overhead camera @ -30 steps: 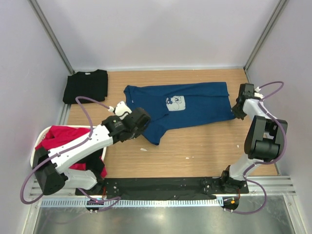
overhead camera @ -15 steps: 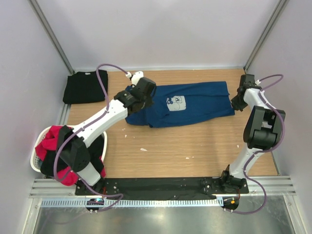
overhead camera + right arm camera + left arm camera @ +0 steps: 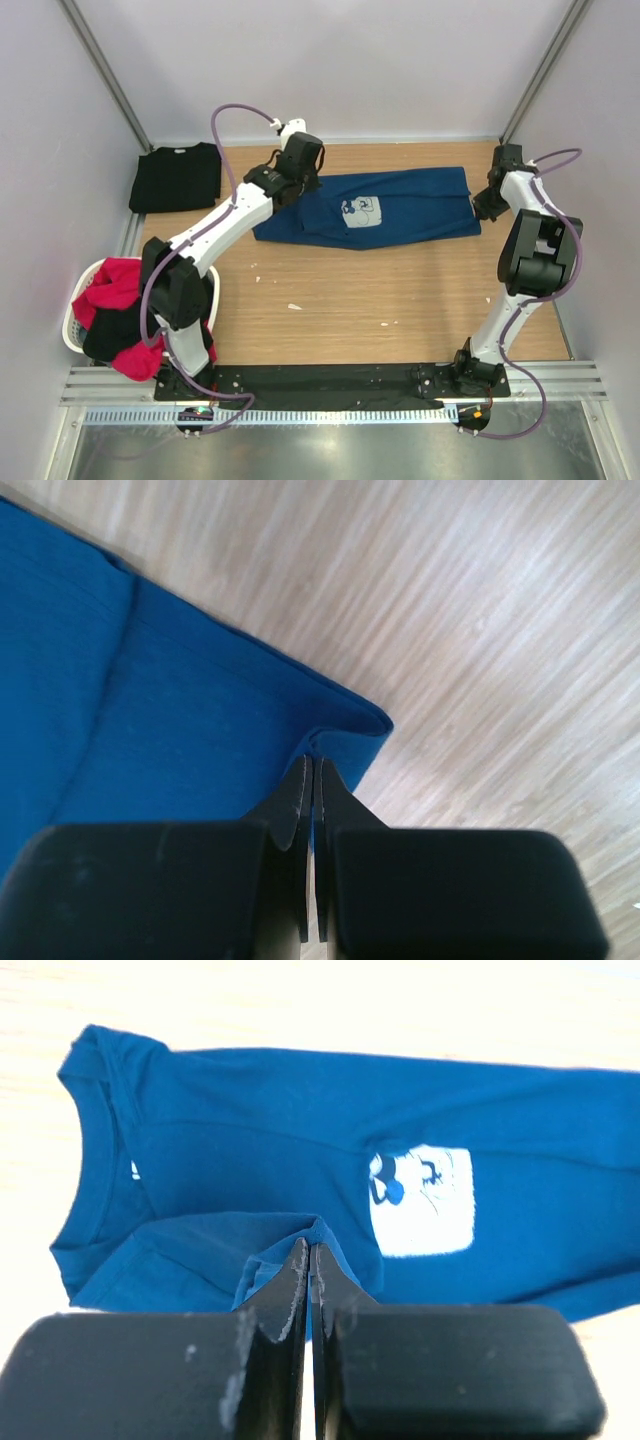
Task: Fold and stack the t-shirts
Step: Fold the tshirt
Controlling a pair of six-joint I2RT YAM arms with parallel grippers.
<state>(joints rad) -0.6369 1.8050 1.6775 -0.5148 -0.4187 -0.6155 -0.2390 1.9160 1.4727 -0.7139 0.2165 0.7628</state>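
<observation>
The navy blue t-shirt (image 3: 400,208) with a pale square print (image 3: 362,211) lies folded lengthwise across the far middle of the table. My left gripper (image 3: 296,184) is shut on a pinch of the shirt's fabric near its collar end; the left wrist view shows the cloth (image 3: 250,1200) bunched between the fingertips (image 3: 298,1258). My right gripper (image 3: 486,208) is shut on the shirt's hem corner at the right end, where the right wrist view shows the blue fabric (image 3: 150,710) folded at the tips. A folded black t-shirt (image 3: 177,176) lies at the far left.
A white basket (image 3: 72,325) at the near left holds red (image 3: 115,285) and black tees. Small white specks lie on the wooden tabletop (image 3: 380,290). Grey walls close in the table on three sides.
My left gripper has carried the shirt's near-left part up and away across the shirt toward the far edge. The shirt is now a narrower band. The right gripper shifted slightly farther back.
</observation>
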